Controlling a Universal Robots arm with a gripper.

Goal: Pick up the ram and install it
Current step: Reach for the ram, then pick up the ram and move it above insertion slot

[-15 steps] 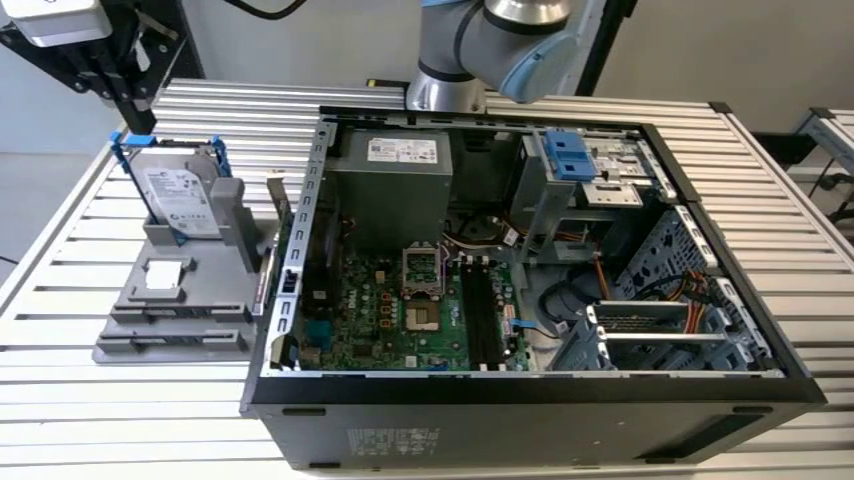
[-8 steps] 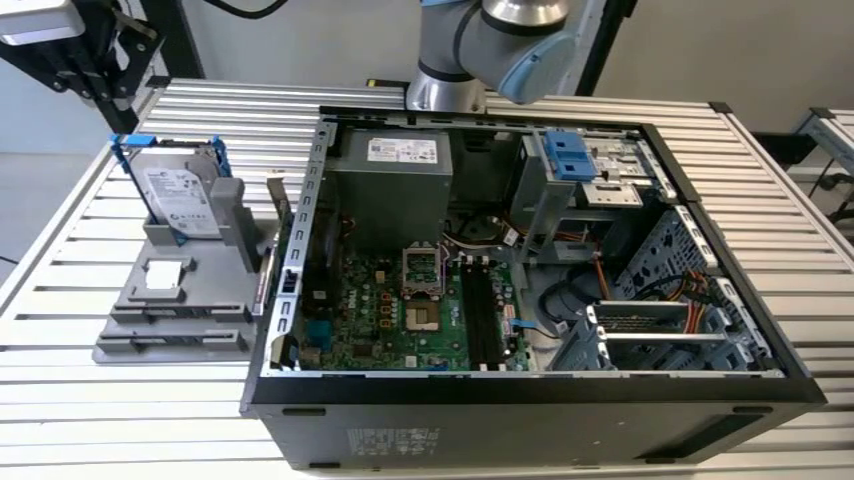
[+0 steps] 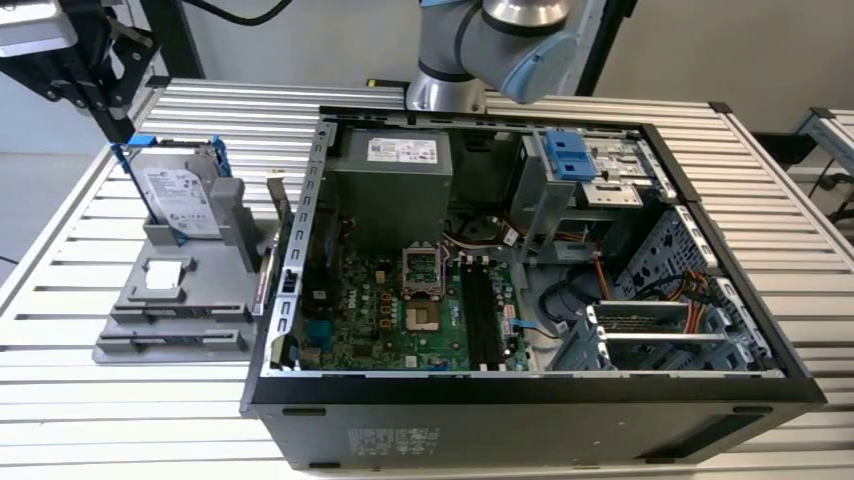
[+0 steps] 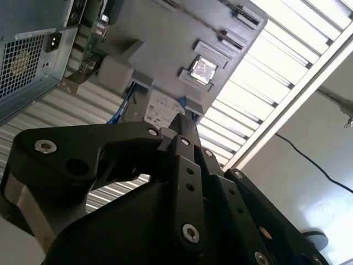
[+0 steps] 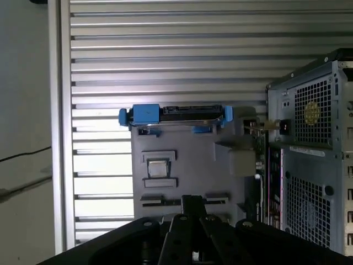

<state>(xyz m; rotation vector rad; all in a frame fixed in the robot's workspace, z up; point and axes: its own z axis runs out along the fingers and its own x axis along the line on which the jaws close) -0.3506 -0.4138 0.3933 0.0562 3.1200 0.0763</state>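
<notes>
Slatted table (image 3: 134,400): ram (image 3: 278,195) thin, dark.

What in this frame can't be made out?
Ram: exterior view, probably a thin dark strip in the holders at the front of the fixture; edge-on, chips indistinguishable.
Memory slots: exterior view, too small to judge latches.
Part of fixture: first wrist view, hidden behind the gripper.
Arm: exterior view, cut off by the top edge.
</notes>
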